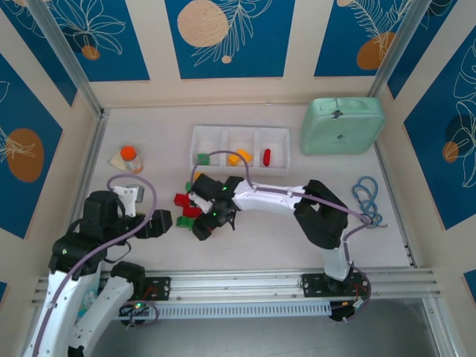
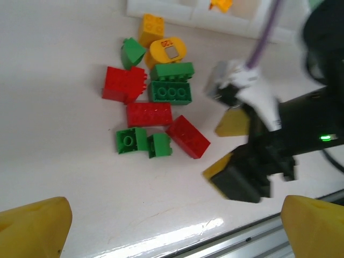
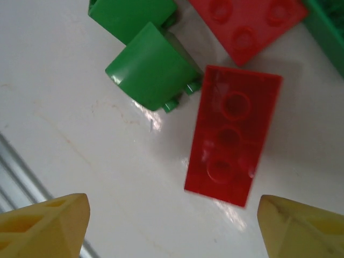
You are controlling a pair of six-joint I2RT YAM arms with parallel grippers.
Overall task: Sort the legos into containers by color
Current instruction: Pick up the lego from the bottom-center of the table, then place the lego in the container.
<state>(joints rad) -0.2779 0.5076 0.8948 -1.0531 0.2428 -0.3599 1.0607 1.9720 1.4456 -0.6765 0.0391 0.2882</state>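
**Top view and 2 wrist views.** The white tray (image 1: 242, 131), with 3 compartments in a row, lies at the far side of the table (image 1: 260, 245). Its left compartment holds 1 green brick (image 1: 202, 158), the middle one holds yellow-orange pieces (image 1: 239, 156), and the right one holds 1 red piece (image 1: 267, 156).

The loose legos (image 2: 156, 97) lie in a cluster on the table in front of the tray's left end. 2 yellow ones are at the far edge, and the green and red ones nearer to us touch or lie just beside one another.

The right gripper (image 2: 217, 148) reaches across to the near right side of this cluster, its yellow-padded jaws apart with nothing between them. In its own wrist view, a red brick (image 3: 234, 134) showing its hollow underside lies flat on the table ahead of the spread fingertips (image 3: 48, 226), untouched. A green sloped brick (image 3: 153, 70) sits just beside it.

The left gripper (image 2: 174, 220) hangs at the near left of the cluster, jaws wide and empty.

A mint-green case (image 1: 342, 126) stands right of the tray, and an orange-capped bottle (image 1: 130, 156) stands to its left. A blue cable (image 1: 364, 195) lies near the table's right edge.
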